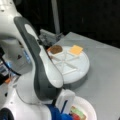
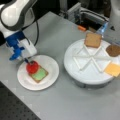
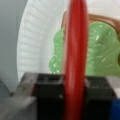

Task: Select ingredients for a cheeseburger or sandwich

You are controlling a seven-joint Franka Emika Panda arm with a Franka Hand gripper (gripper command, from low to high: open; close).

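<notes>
The arm is bent down over the white plate [image 2: 51,75]. The gripper [image 2: 27,60] is pinched on the round red tomato [image 2: 32,67], held edge-on above the wavy green lettuce [image 2: 40,74] on the square toast [image 2: 34,79].

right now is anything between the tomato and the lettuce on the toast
Nothing visible. The gripper holds the tomato on edge just above the lettuce, which lies bare on the toast on the plate.
</notes>
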